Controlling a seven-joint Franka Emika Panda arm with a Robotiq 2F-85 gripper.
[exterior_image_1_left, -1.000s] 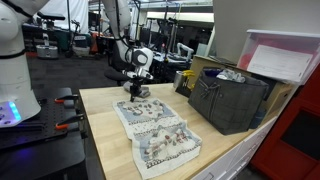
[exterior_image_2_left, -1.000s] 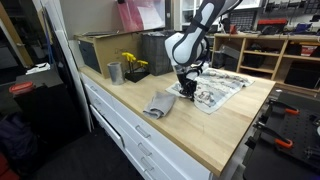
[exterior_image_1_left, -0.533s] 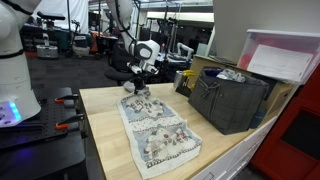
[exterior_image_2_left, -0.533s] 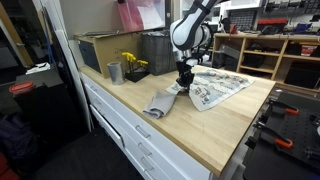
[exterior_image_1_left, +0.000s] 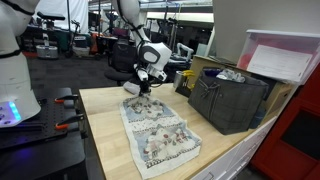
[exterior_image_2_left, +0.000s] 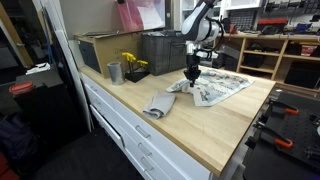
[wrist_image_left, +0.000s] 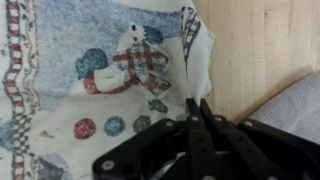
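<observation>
Printed towel (exterior_image_1_left: 158, 132) is lying spread on the wooden counter (exterior_image_1_left: 100, 110) beside the black crate (exterior_image_1_left: 228, 100). The gripper (wrist_image_left: 197, 106) is pinching its far edge, fingers together and clamped on a fold of the hem. It's looking thin, limp and light, so it'll likely drape and drag rather than move stiffly, and the hem or a corner is the sensible place to grip. A grey cloth (exterior_image_2_left: 160, 103) is lying bunched just beside it.
</observation>
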